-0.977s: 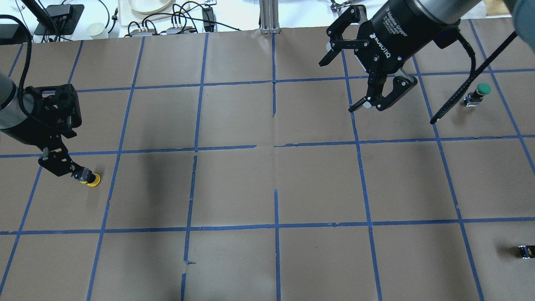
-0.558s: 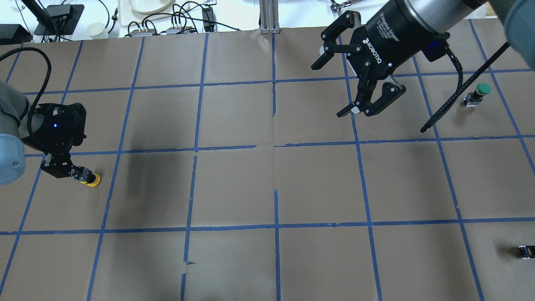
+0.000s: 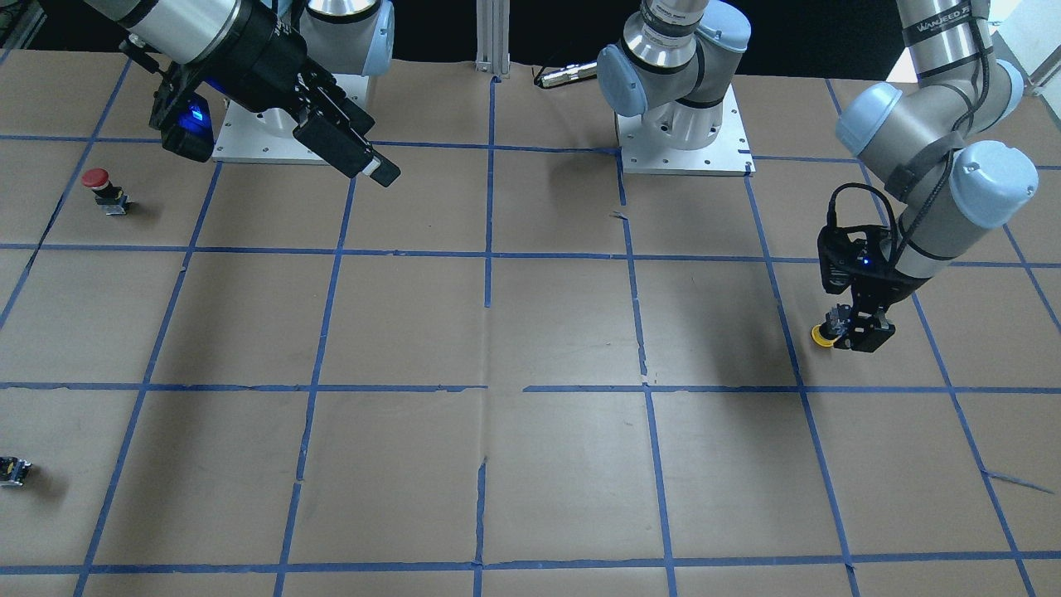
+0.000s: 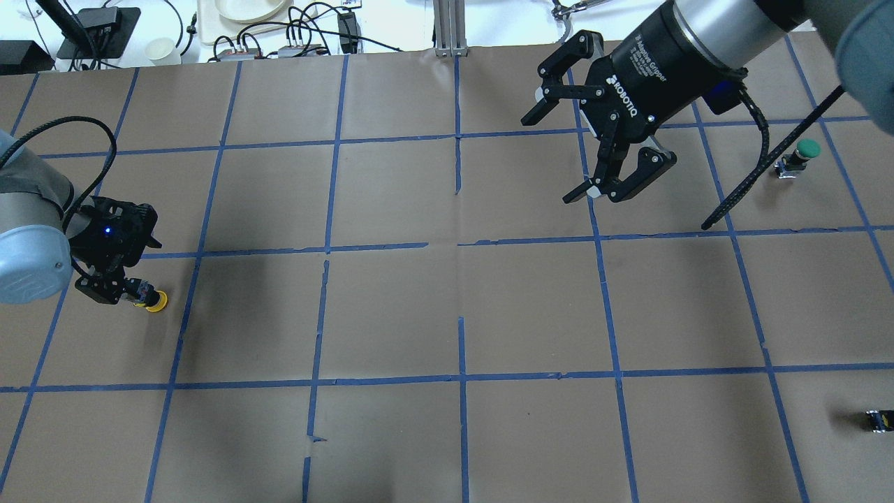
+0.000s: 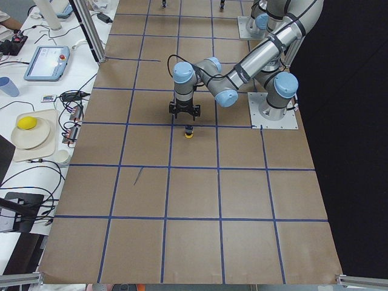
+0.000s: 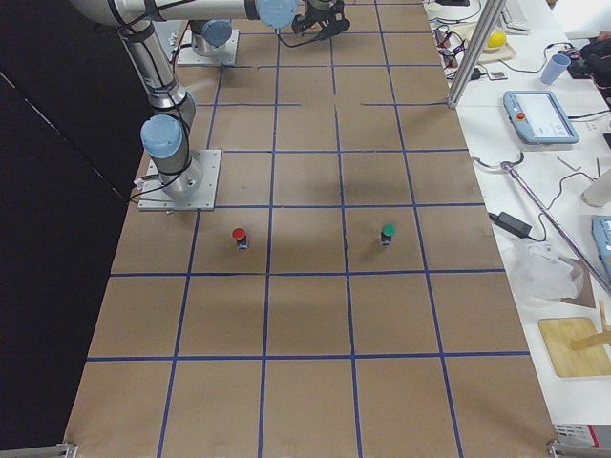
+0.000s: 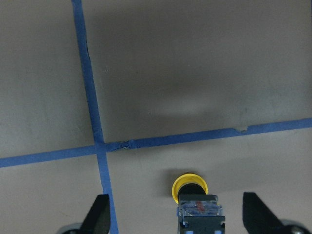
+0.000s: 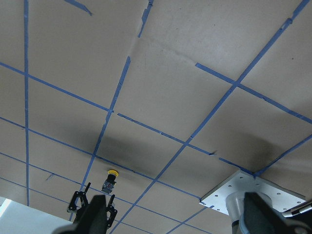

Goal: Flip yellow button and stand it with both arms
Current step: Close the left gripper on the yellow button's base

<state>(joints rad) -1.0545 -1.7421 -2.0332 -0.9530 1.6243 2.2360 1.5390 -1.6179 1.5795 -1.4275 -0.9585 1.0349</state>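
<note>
The yellow button [image 4: 155,301] lies on its side on the brown paper at the table's left, cap pointing away from my left gripper [image 4: 129,292]. In the left wrist view the button [image 7: 191,187] sits between the two wide-apart fingers [image 7: 100,217], its black body [image 7: 200,214] at the bottom edge, touching neither finger. The left gripper is open and low over the table; it also shows in the front-facing view [image 3: 858,336] beside the button [image 3: 823,336]. My right gripper [image 4: 552,159] is open and empty, held high at the back right, far from the button.
A green-capped button [image 4: 803,152] stands at the right, beside the right arm's cable. A red-capped button [image 3: 98,181] stands near the right arm's base. Its black body shows at the right edge of the top view, the cap out of frame. Blue tape lines grid the paper.
The left arm has swung and the left gripper has turned and come down behind the yellow button, which has not moved. The right gripper has shifted slightly left.
</note>
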